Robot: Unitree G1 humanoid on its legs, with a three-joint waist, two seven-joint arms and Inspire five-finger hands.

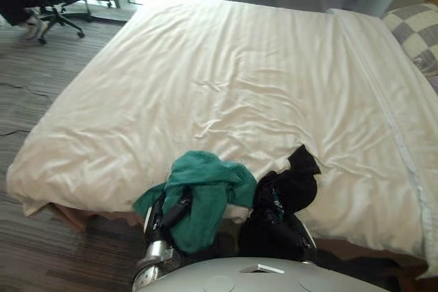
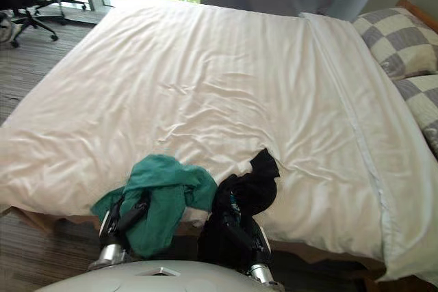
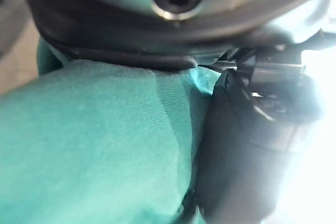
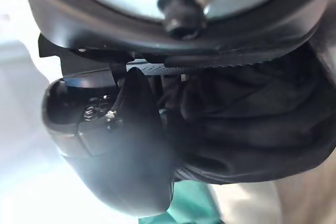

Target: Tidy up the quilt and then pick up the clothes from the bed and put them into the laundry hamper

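Quilt (image 1: 226, 80) lies smooth and flat beyond both hands, so the tidying looks done. Green garment (image 1: 205, 189) is bunched over the left hand (image 1: 172, 211), fingers curled into it. Just beside it, the right hand (image 1: 270, 203) is clenched on the black garment (image 1: 298, 179). Both bundles sit close in at the quilt's near edge, likely so nothing trails on the way to the hamper.

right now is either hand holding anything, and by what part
Left hand grips the green garment, right hand the black garment, each by a bunched handful; which part is unclear.
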